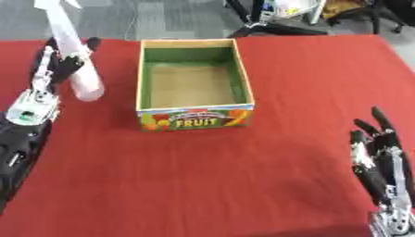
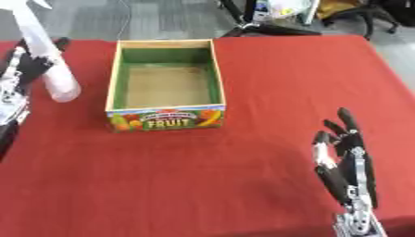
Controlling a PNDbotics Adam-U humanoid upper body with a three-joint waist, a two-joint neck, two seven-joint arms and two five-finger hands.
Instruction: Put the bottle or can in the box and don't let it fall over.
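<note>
Bottle (image 1: 74,65) is left of the box (image 1: 194,115), in my left hand (image 1: 53,69), tilted, base low near the cloth; can't tell if it touches. Fingers curled round the mid-body. It's tall, slim, pale plastic: I'd judge it light, smooth and tippy, so hold low on the body and set it down square. Cap end is cut off at the top edge; contents and fill level unreadable. Box floor looks bare, near wall hides its front strip. Right hand (image 2: 348,162) idles lower right, fingers straight, holding nothing.
</note>
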